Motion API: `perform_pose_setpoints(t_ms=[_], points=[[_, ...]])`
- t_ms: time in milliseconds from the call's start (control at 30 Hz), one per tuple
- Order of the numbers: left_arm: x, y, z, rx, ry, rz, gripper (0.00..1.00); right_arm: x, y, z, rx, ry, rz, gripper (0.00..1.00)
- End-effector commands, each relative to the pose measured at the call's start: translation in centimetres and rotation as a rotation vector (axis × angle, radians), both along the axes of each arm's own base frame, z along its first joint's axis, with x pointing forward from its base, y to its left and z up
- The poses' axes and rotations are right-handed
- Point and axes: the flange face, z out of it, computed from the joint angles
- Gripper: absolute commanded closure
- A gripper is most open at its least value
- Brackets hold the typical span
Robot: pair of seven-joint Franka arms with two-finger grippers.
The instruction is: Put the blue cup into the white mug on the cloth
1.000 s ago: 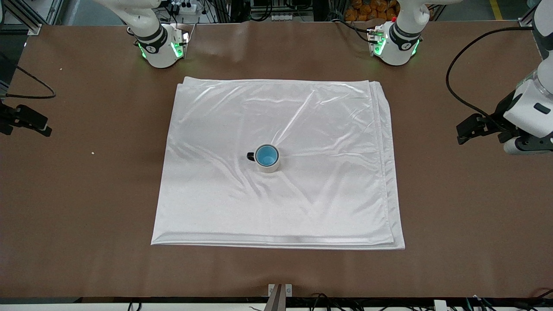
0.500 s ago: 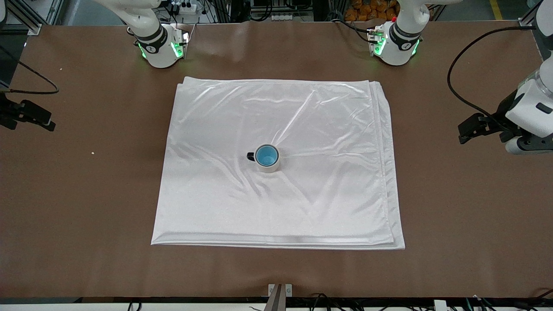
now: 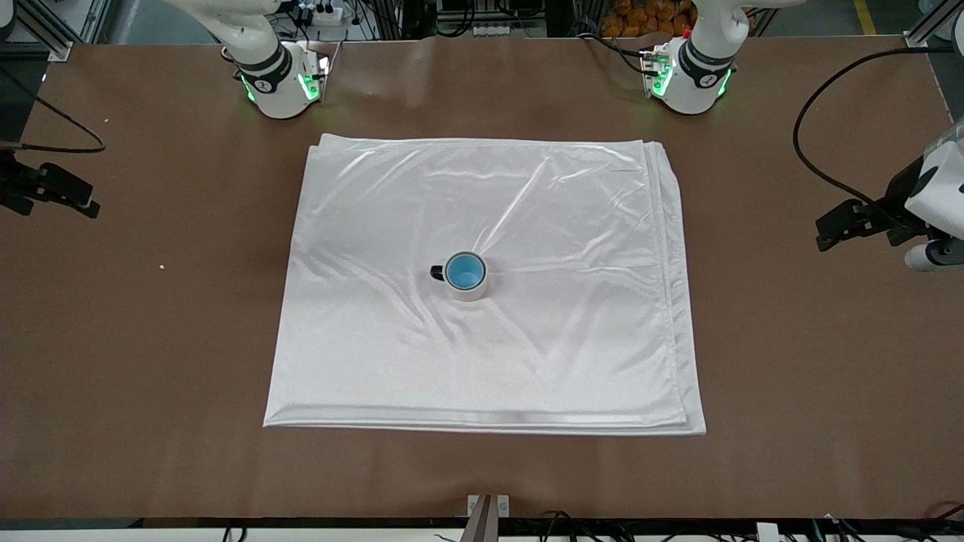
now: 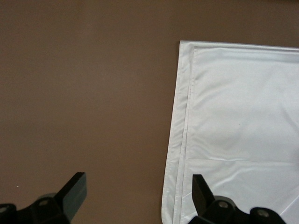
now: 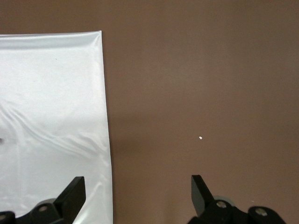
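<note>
No writing, label, brand mark, number or sign can be read in any view. The table (image 3: 151,339), the cloth (image 3: 527,361), the white mug (image 3: 473,292) and the blue cup (image 3: 464,271) bear no lettering that shows, and the arm bases along the table's edge carry only green lights and dark bands, with nothing legible on them.

robot lab | two arm bases (image 3: 282,86) bolted to brown table (image 3: 151,339) | aluminium framing
</note>
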Motion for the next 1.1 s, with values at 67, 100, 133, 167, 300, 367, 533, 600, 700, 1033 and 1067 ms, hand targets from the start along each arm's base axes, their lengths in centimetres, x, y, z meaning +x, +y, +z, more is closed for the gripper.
perform_pose_setpoints(t_ms=[67, 100, 133, 167, 300, 367, 533, 600, 700, 1033, 1067], points=[[-0.57, 0.05, 0.07, -0.027, 0.014, -0.014, 0.00, -0.86, 0.10, 0.18, 0.001, -0.004, -0.016, 0.00], [-0.56, 0.16, 0.07, -0.026, 0.014, -0.014, 0.00, -0.82, 0.09, 0.10, 0.001, -0.002, -0.016, 0.00], [-0.51, 0.26, -0.02, -0.024, 0.015, -0.011, 0.00, -0.81, 0.09, 0.17, 0.001, -0.004, -0.016, 0.00], [-0.51, 0.26, 0.05, -0.024, 0.014, -0.011, 0.00, -0.81, 0.09, 0.17, 0.001, -0.004, -0.016, 0.00], [-0.49, 0.49, 0.05, -0.026, 0.014, -0.008, 0.00, -0.78, 0.09, 0.07, 0.001, -0.001, -0.016, 0.00], [-0.45, 0.21, -0.02, -0.028, 0.014, -0.014, 0.00, -0.80, 0.09, 0.06, 0.001, 0.001, -0.016, 0.00], [-0.45, 0.23, -0.02, -0.029, 0.014, -0.012, 0.00, -0.80, 0.09, 0.06, 0.001, 0.001, -0.016, 0.00], [-0.46, 0.13, -0.02, -0.029, 0.014, -0.014, 0.00, -0.79, 0.09, 0.13, 0.001, -0.001, -0.016, 0.00], [-0.46, 0.13, -0.02, -0.029, 0.014, -0.014, 0.00, -0.76, 0.17, 0.22, 0.001, -0.004, -0.014, 0.00], [-0.47, 0.04, -0.02, -0.029, 0.014, -0.015, 0.00, -0.77, 0.68, 0.36, 0.001, -0.005, -0.005, 0.00], [-0.46, 0.04, 0.05, -0.029, 0.013, -0.015, 0.00, -0.77, 0.77, 0.36, 0.000, -0.005, -0.004, 0.00]])
